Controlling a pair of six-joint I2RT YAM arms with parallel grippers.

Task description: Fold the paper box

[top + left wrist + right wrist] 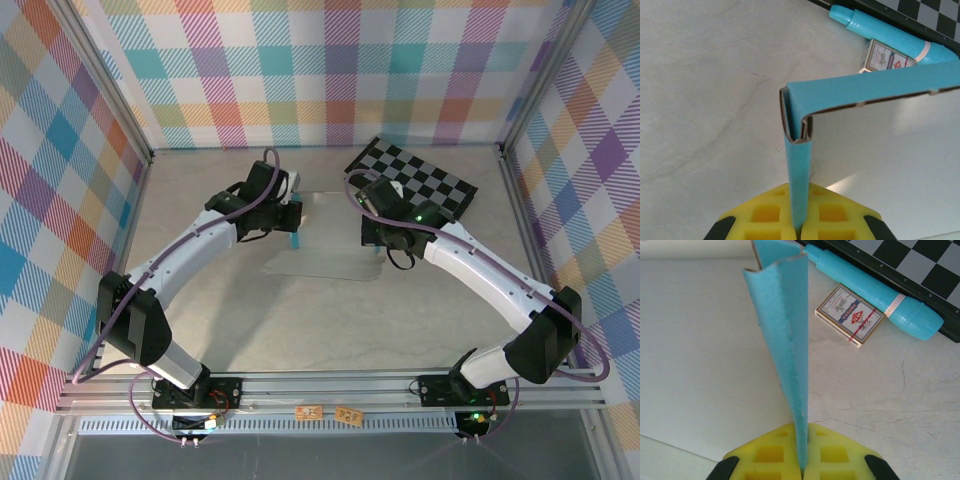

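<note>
Evidently left gripper [799, 224] and right gripper [802, 462] each clamped a paper box [880, 87] flap; folding needed even, matched motion.

Robot lab test cell, plaid backdrop walls [330, 70], aluminium frame rails [330, 385], marble-look tabletop [300, 325]

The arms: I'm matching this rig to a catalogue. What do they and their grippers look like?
White shells, black joints on left arm and right arm, purplish cables alongside. Yellow left gripper and right gripper, gridded with square recesses, black corners.
</note>
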